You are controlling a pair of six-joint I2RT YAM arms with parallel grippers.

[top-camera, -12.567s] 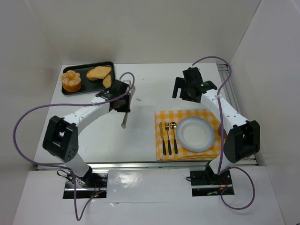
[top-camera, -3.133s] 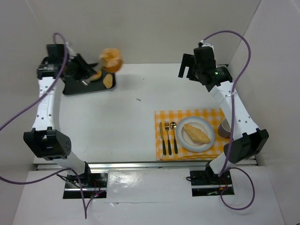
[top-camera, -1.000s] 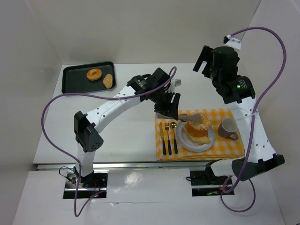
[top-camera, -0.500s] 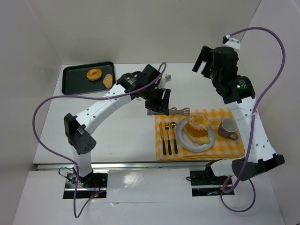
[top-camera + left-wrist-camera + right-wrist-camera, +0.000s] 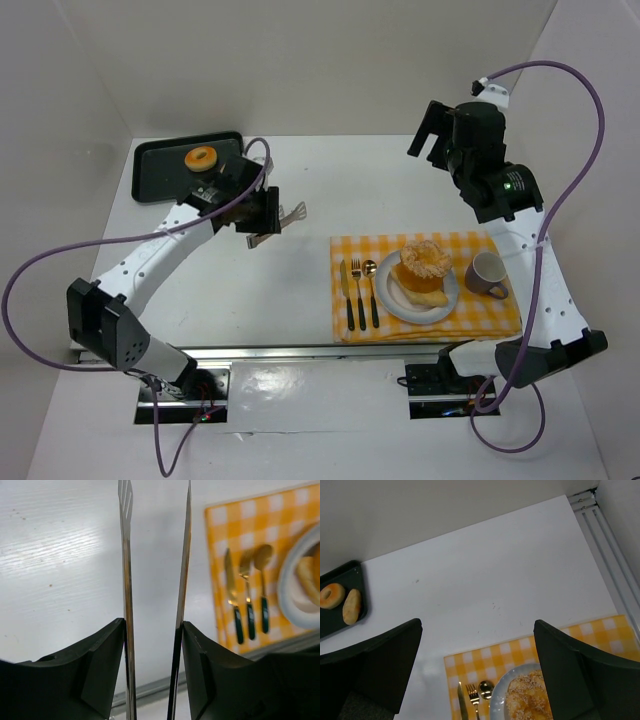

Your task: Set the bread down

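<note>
Showing only in the right wrist view, a roll (image 5: 351, 606) is lying beside the bagel (image 5: 331, 595); overhead, the left arm (image 5: 160, 245) is hiding it. The left gripper (image 5: 152, 630) is clasping parted tongs (image 5: 126, 580). The bread (image 5: 425, 262) is sitting on the plate (image 5: 388, 292), well apart at its 4 o'clock, and at 6 o'clock from the gaping right gripper (image 5: 430, 135).

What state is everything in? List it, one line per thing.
Left gripper: shut on the tongs.
Tongs: held, blades apart, empty.
Right gripper: open, empty.
Plate: holds a bun stacked on a loaf.
Tray: holds a bagel and a roll.
Mug: upright on the cloth.
Cutlery: laid side by side on the cloth.
</note>
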